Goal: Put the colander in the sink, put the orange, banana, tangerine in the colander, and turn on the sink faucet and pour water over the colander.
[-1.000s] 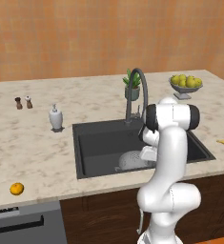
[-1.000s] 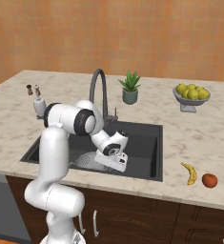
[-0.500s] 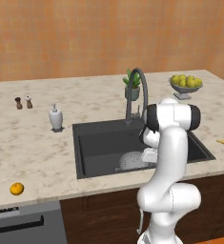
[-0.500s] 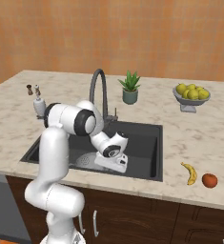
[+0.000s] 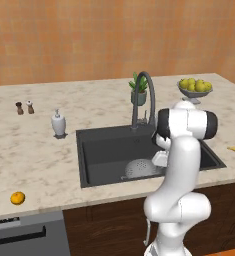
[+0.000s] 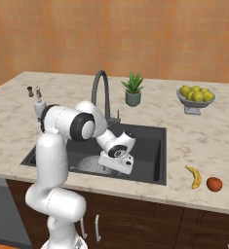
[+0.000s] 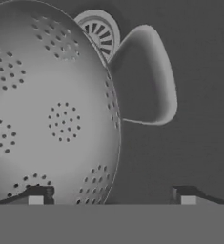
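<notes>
No writing to read anywhere here: no label, brand, number or sign on anything in these views.

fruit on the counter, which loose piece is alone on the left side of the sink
The orange fruit near the counter's front edge, left of the sink. The banana and the red-orange fruit lie together on the right; the yellow-green ones sit in the bowl.
</notes>
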You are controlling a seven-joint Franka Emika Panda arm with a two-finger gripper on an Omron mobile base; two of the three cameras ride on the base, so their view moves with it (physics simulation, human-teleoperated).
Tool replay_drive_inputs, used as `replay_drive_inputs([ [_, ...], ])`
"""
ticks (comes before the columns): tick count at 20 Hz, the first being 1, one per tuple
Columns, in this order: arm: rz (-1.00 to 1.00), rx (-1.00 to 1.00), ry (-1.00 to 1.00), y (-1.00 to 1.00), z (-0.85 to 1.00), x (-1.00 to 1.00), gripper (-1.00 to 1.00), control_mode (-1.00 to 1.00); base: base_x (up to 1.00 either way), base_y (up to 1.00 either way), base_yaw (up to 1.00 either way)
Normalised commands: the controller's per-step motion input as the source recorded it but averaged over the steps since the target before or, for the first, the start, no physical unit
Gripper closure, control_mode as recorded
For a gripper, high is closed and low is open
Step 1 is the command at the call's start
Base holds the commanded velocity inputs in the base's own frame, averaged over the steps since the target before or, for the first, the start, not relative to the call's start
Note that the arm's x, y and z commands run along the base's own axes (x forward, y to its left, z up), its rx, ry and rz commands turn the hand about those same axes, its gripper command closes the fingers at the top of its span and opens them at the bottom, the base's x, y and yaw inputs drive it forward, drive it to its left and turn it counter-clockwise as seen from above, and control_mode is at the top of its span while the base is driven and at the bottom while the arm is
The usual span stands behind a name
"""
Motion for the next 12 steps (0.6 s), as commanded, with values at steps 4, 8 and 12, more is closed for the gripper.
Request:
replay_drive_inputs([
  [4, 0.00, 0.01, -0.04, -0.25, 0.56, -0.25, -1.00, -1.00, 0.00, 0.00, 0.00],
  [8, 0.00, 0.00, -0.07, -0.11, 0.64, -0.27, -1.00, -1.00, 0.00, 0.00, 0.00],
  [12, 0.00, 0.00, 0.00, -0.10, 0.67, -0.22, -1.00, -1.00, 0.00, 0.00, 0.00],
])
